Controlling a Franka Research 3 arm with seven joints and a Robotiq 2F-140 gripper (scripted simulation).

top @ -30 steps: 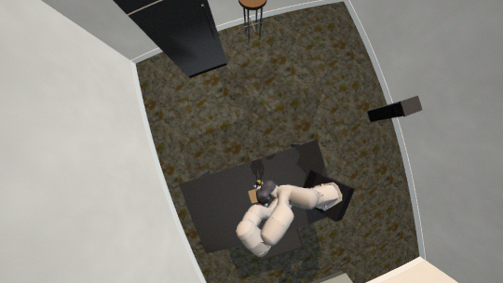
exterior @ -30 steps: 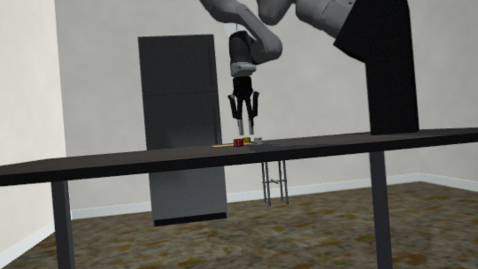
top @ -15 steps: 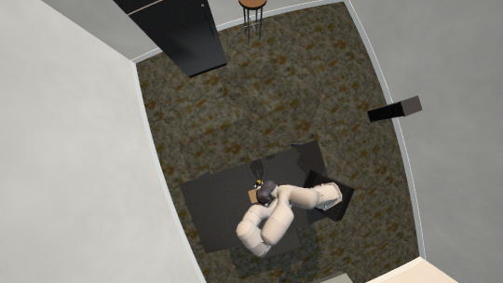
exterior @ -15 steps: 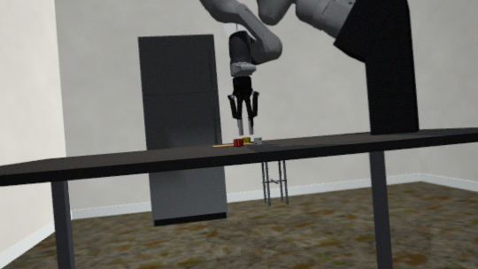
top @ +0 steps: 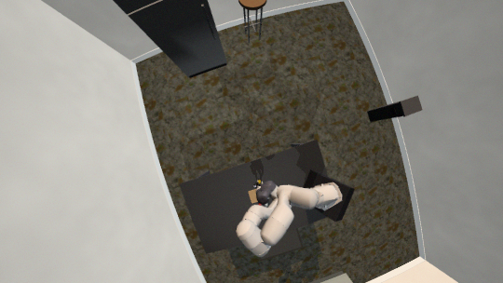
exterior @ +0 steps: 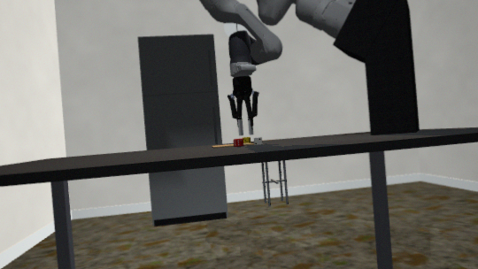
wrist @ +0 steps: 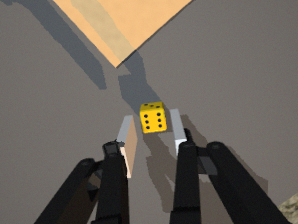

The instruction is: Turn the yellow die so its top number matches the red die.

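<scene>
The yellow die (wrist: 153, 117) lies on the dark table top, off the tan mat (wrist: 127, 3), a short way from the mat's corner. Its upward face shows six pips in the wrist view. My gripper (wrist: 153, 124) hangs a little above the die, fingers partly open, with nothing between them. In the side view the gripper (exterior: 245, 132) points straight down over the yellow die (exterior: 247, 140). The red die (exterior: 238, 142) sits on the mat's edge (exterior: 223, 145) just to the left. Its top face cannot be read from here.
A small grey-white die (exterior: 258, 141) sits on the table just right of the yellow one. The arm's black pedestal (exterior: 389, 66) stands at the right of the table. A dark cabinet (exterior: 181, 124) and a stool (exterior: 274, 181) stand behind the table.
</scene>
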